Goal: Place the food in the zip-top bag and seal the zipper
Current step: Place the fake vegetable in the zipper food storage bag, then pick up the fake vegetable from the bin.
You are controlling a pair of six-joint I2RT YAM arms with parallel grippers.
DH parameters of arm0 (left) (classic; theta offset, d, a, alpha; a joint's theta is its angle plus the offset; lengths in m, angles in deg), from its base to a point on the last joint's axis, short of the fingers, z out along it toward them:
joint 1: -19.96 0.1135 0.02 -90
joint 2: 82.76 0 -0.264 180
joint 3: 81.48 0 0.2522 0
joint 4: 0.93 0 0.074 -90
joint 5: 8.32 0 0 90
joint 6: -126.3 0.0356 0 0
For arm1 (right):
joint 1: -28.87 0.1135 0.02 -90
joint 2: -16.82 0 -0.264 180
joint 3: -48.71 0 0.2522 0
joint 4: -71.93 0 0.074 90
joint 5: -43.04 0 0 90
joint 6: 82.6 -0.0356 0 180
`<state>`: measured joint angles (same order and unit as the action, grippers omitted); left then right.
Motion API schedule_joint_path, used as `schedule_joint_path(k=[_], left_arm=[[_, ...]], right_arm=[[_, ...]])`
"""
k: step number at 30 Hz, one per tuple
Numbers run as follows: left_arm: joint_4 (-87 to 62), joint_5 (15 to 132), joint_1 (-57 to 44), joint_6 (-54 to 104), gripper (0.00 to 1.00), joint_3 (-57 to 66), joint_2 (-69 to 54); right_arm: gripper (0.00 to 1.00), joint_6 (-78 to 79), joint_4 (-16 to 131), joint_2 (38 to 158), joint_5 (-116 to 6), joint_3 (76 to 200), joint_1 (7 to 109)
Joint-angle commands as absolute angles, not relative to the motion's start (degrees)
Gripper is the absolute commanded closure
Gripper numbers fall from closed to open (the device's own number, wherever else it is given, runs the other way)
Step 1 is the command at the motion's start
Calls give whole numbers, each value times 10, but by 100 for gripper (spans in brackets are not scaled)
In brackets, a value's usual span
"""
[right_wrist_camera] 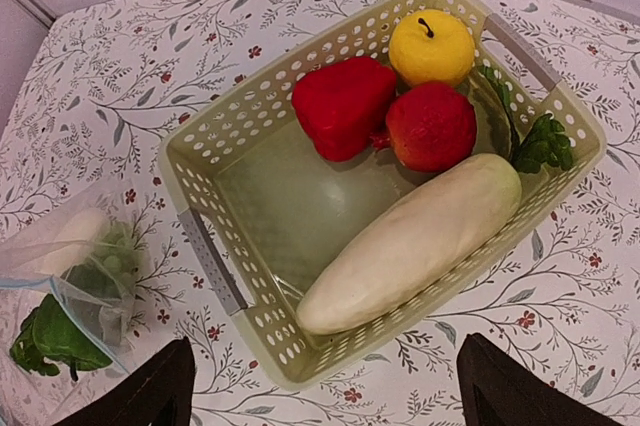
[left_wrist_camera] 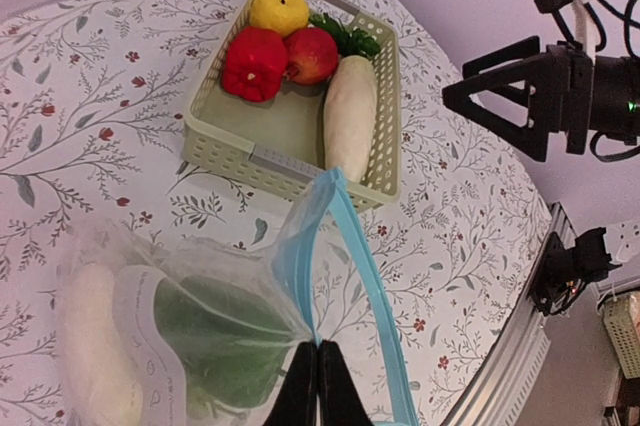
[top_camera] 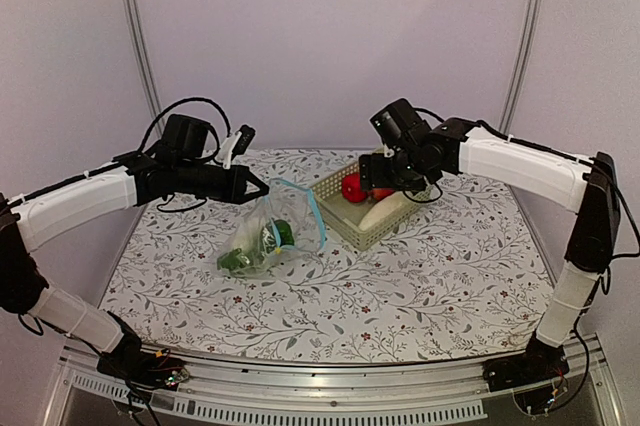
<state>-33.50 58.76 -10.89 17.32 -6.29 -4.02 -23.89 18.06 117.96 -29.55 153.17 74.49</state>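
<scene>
Zipper (left_wrist_camera: 362, 281) edge of zip-top bag (left_wrist_camera: 200, 336) clenched in left gripper (left_wrist_camera: 318, 386), lower centre; right gripper (right_wrist_camera: 330, 391) released, spread above basket (right_wrist_camera: 200, 181) holding radish (right_wrist_camera: 410, 246), centre frame.

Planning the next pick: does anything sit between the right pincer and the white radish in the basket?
Nothing visible. The right pincer hangs open over the basket, and the radish lies uncovered along its wall, with the red pieces and yellow apple beside it, not on it.
</scene>
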Motion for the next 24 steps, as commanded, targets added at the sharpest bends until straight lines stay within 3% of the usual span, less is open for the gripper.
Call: schedule_joint_path(k=[1,24], left_arm=[[-338,595,-104,176,100,-66,-55],[-341,594,-104,178,100,-66,-66]], right_arm=[[11,-259,170,1232,-303,1573,723],[13,-306,141,1390,-321,1632,692]])
